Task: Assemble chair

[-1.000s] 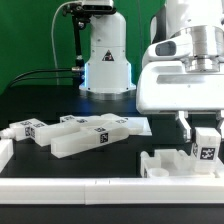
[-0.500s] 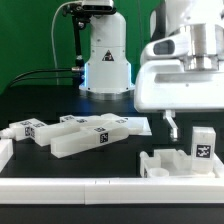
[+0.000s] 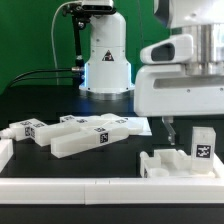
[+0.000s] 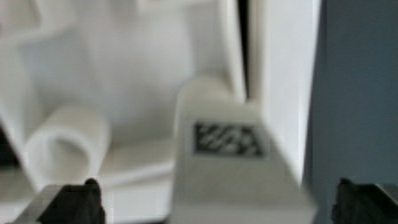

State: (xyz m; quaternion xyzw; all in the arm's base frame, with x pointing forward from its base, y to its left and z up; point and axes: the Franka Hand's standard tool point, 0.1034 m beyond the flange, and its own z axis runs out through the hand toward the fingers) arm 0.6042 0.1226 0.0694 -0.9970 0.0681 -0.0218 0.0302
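Observation:
My gripper (image 3: 196, 125) hangs open and empty just above a white upright chair part with a black marker tag (image 3: 203, 143). That part stands on a larger white chair piece (image 3: 160, 163) at the exterior view's right. Only one fingertip (image 3: 168, 128) shows there; the other is cut off by the frame edge. In the wrist view the gripper (image 4: 222, 205) has its dark fingertips (image 4: 75, 200) wide apart. The tagged part (image 4: 228, 140) lies blurred between and below them, untouched.
Several loose white chair parts with tags (image 3: 85, 135) lie at the exterior view's left, partly on the marker board (image 3: 138, 124). A white rail (image 3: 90, 185) runs along the front. The arm's base (image 3: 105, 60) stands at the back.
The fingers were close around the tagged upright part. They have opened and let it go. The part stays standing.

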